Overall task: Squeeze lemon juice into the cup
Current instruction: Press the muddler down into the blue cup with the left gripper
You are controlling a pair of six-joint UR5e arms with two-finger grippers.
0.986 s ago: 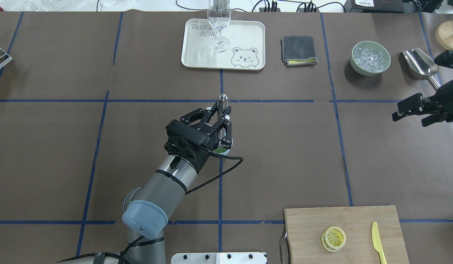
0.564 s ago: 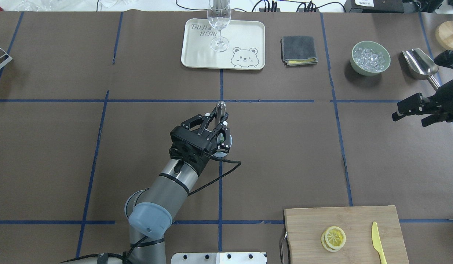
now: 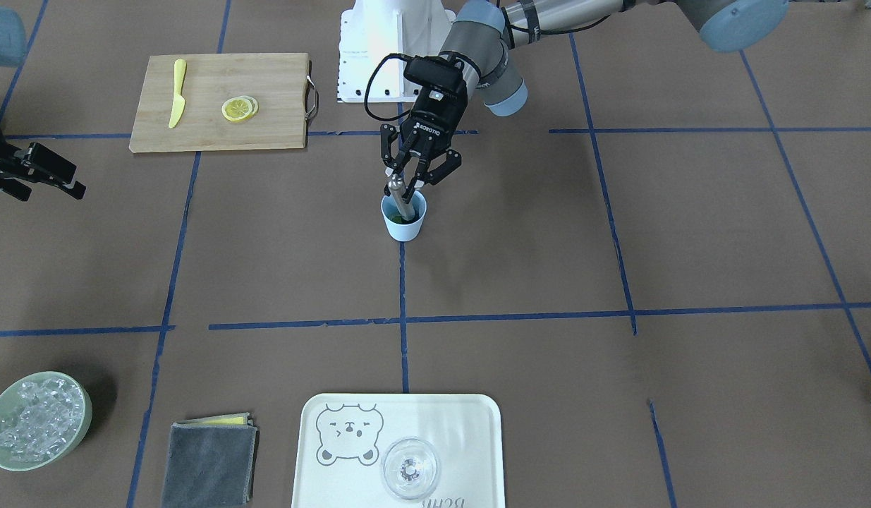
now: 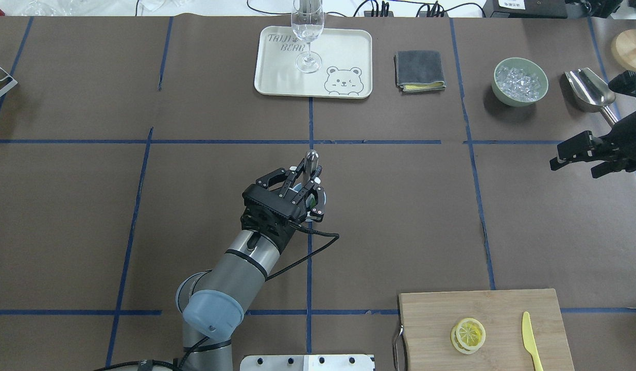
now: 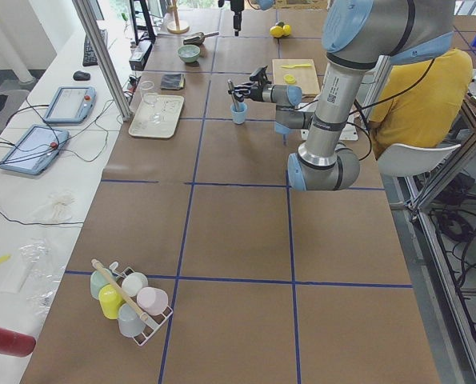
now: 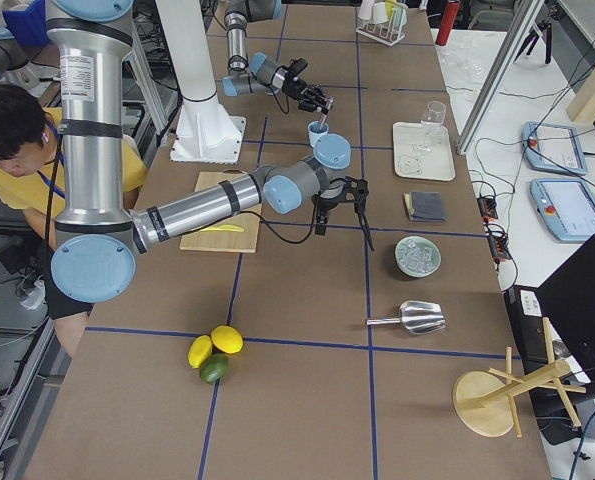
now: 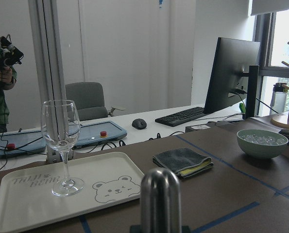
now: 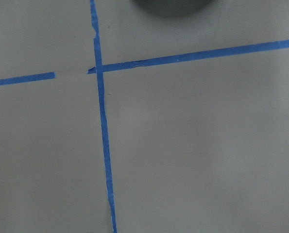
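Observation:
The light-blue cup (image 3: pixel 404 222) stands at the table's middle, with something green inside. My left gripper (image 3: pixel 407 185) is shut on a metal rod (image 4: pixel 311 157) that leans in the cup. From overhead the gripper (image 4: pixel 311 193) covers most of the cup (image 4: pixel 323 198). The rod's rounded top fills the bottom of the left wrist view (image 7: pixel 160 199). The lemon (image 4: pixel 468 335) lies as stacked slices on a wooden cutting board (image 4: pixel 451 309) at the near right, also seen from the front (image 3: pixel 238 109). My right gripper (image 4: pixel 575 167) is open and empty, far right, above bare table.
A yellow plastic knife (image 4: pixel 529 340) lies on the board beside the lemon. A bear tray (image 4: pixel 276 77) holds a clear stemmed glass (image 4: pixel 307 31). A grey cloth (image 4: pixel 419 69), a green bowl of ice (image 4: pixel 520 81) and a metal scoop (image 4: pixel 590 90) are along the far side.
My left gripper has moved down over the cup with the rod; the rod's top has come lower and the cup's green contents are now covered. The right arm has not moved.

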